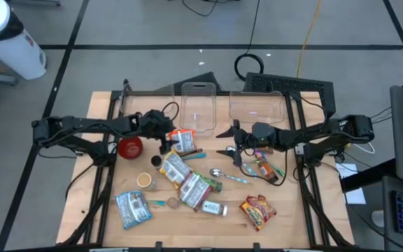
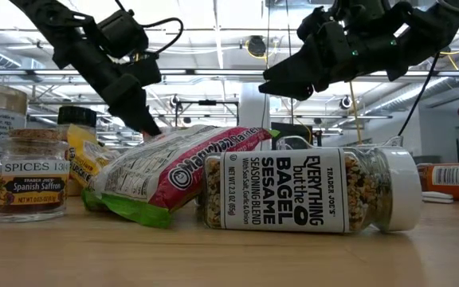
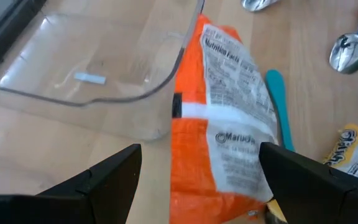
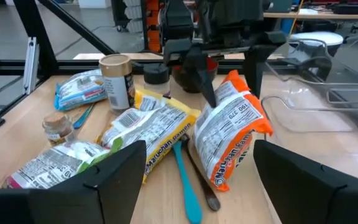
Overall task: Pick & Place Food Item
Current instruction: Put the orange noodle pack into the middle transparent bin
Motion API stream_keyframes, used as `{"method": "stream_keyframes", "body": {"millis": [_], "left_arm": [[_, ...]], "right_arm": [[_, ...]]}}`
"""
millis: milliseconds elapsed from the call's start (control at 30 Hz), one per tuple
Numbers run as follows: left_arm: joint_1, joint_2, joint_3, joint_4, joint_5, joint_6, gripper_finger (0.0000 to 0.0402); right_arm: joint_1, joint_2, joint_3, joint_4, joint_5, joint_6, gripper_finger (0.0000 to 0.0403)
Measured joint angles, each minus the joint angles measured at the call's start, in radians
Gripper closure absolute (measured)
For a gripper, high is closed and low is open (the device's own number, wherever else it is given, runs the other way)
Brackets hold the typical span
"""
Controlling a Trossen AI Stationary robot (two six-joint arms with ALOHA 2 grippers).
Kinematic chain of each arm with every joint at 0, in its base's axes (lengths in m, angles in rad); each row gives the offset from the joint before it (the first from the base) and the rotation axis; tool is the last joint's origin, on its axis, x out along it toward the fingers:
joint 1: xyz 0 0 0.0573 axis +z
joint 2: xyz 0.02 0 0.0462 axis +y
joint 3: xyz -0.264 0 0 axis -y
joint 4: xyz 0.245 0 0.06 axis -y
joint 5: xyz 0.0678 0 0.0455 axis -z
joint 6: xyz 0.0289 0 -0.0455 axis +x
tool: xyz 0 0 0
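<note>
The orange noodle packet (image 3: 229, 143) is the thing everything hinges on here, so it's used as the reference point for the rest.

Closest in, the left gripper (image 3: 201, 180) is parked right over the packet, fingers spread wide with the packet's near end sitting in the gap between them, nothing clamped yet. The packet's long axis is seen running straight away from the left wrist camera, so the jaws are lined up across its narrow width, which looks like the right setup for a pinch. In the high view the left gripper (image 1: 165, 140) is found just beside the packet (image 1: 182, 141), on the red bowl (image 1: 130, 146) side. One fingertip appears to be touching the packet's upper edge in the right wrist view, though actual contact can't be confirmed.

A teal utensil (image 3: 278, 106) is laid alongside the packet, touching or nearly so.

A bit farther out, the right gripper (image 1: 230, 142) is closing, though still fairly open, pointed toward the packet from the opposite side but clearly apart from it. The left arm is judged the nearer one.

Farthest, the clear container (image 1: 198, 106) is seen just beyond the packet's far end, probably the drop spot.
</note>
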Motion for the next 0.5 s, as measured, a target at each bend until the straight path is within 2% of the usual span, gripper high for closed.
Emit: {"method": "stream_keyframes", "body": {"millis": [300, 400, 500], "left_arm": [[0.0, 0.0, 0.027, -0.002, 0.008, 0.018, 0.0069], [0.0, 0.0, 0.027, -0.005, 0.022, 0.014, 0.0093], [0.0, 0.0, 0.027, -0.008, 0.029, -0.006, 0.0137]], "right_arm": [[0.0, 0.0, 0.0, -0.019, 0.001, 0.002, 0.0124], [0.0, 0.0, 0.0, -0.027, 0.001, 0.003, 0.0127], [0.0, 0.0, 0.0, -0.032, 0.002, 0.003, 0.013]]}}
